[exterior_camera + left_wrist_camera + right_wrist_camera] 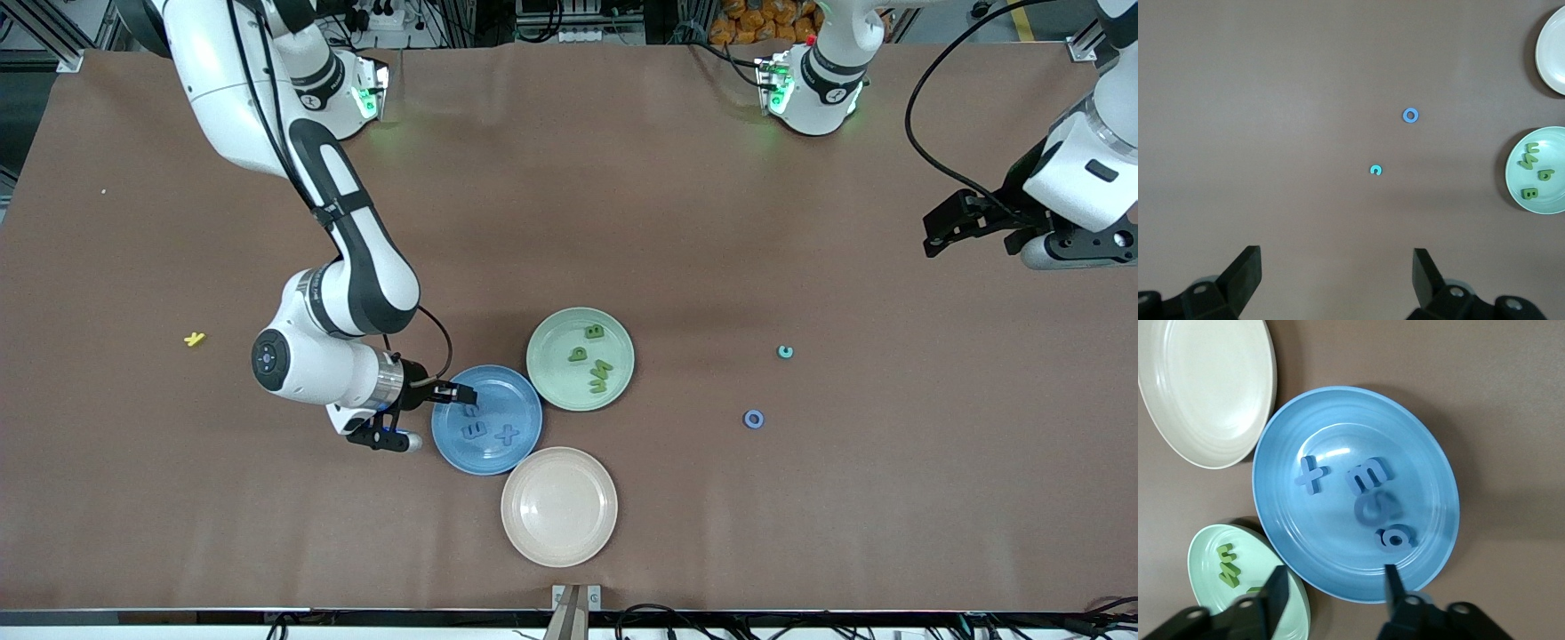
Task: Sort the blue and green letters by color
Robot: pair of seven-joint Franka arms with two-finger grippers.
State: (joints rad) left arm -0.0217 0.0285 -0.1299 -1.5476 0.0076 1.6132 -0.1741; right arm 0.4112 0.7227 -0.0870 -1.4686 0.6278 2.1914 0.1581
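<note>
Right gripper (459, 392) sits over the blue plate (524, 436) at the rim toward the right arm's end of the table, jaws apart with nothing between them; a blurred blue letter (1373, 509) below looks just released. Blue letters (489, 431) lie in the blue plate, four countable from the right wrist view. Green letters (593, 360) lie in the green plate (551, 373), which touches the blue plate on the side farther from the front camera. Cream plate (533, 533) holds nothing. Left gripper (942, 229) waits over bare table at the left arm's end, jaws wide, empty. Still unsorted: a blue ring letter (754, 419) and a small teal letter (785, 352), both on the table toward the left arm's end, well apart from the plates. Risks, as judged: the teal piece reads neither clearly blue nor green, so it could be misfiled. Both loose pieces are flat and small; a pinch from above may slip or push them along the table. Retreat of the right gripper could clip the plate rim and jostle the touching plates.
</note>
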